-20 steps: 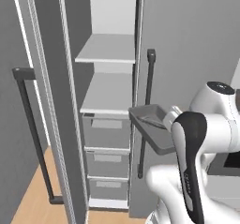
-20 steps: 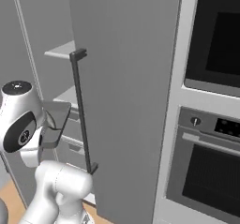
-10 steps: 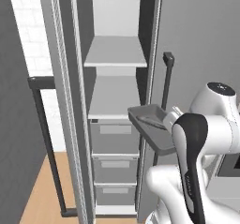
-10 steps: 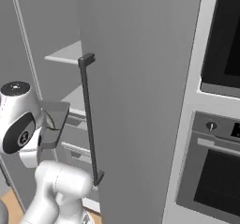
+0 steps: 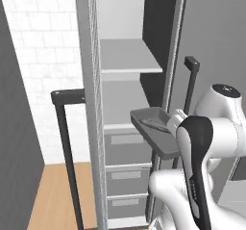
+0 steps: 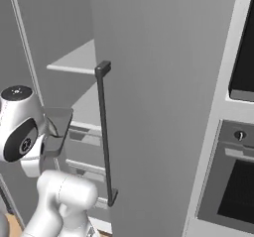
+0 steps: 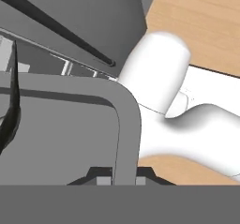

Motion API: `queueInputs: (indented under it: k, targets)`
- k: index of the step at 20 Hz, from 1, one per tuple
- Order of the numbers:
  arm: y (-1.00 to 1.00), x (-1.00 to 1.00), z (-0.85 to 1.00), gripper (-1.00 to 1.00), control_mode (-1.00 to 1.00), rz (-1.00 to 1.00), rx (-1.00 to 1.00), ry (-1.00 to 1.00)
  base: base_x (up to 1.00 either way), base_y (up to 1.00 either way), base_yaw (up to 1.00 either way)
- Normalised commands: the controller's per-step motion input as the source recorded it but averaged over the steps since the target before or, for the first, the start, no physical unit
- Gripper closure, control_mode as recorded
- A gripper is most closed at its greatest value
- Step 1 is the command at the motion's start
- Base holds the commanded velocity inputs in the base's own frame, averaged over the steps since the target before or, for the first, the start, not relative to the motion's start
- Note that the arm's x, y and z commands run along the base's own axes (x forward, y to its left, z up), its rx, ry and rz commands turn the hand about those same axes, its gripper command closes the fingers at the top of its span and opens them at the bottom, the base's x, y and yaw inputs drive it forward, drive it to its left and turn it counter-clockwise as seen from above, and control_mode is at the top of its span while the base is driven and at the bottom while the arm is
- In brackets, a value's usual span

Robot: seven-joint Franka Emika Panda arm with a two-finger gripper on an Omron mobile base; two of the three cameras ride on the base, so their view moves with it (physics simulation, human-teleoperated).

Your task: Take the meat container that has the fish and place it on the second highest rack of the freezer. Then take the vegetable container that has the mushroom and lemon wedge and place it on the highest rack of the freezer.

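Before open freezer [image 5: 129, 70], jaws pinching meat container [image 5: 156, 130] rim; fish [image 7: 9, 110] inside; oven [image 6: 233, 176] beside.

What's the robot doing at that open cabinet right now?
Gripper shut on grey tray rim. Fish inside, tray level beside open freezer shelves. Nothing blocking.

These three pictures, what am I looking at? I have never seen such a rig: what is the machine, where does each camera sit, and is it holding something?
A white robot arm on a driving base in a rendered kitchen. Two cameras ride on the base behind the arm, one to each side; the third sits on the hand. The arm faces an open freezer with pale shelves above grey drawers. Its gripper is shut on the rim of a grey tray, held up in front of the shelves. A dark fish lies in the tray. Beside the freezer, on the right, is a black oven.
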Motion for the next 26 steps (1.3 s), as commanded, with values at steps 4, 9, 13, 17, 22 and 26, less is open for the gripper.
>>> queueInputs:
  k: [4,9,13,17,22,26]
  targets:
    - [0.00,0.00,0.00,1.00,1.00,0.00,0.00,0.00,0.58,0.21,-0.28]
    - [0.00,0.00,0.00,1.00,1.00,0.00,0.00,0.00,0.30,0.54,-0.19]
    - [0.86,0.03,-0.41,1.00,-1.00,-0.11,-0.11,0.01,0.00,0.00,0.00]
    - [0.17,0.94,0.00,1.00,-1.00,-0.24,-0.01,0.00,0.00,0.00,0.00]
    - [-0.13,0.98,-0.16,1.00,-1.00,-0.09,0.03,0.00,0.00,0.00,0.00]
    - [-0.08,0.81,-0.75,1.00,-1.00,0.00,-0.01,0.00,0.00,0.00,0.00]
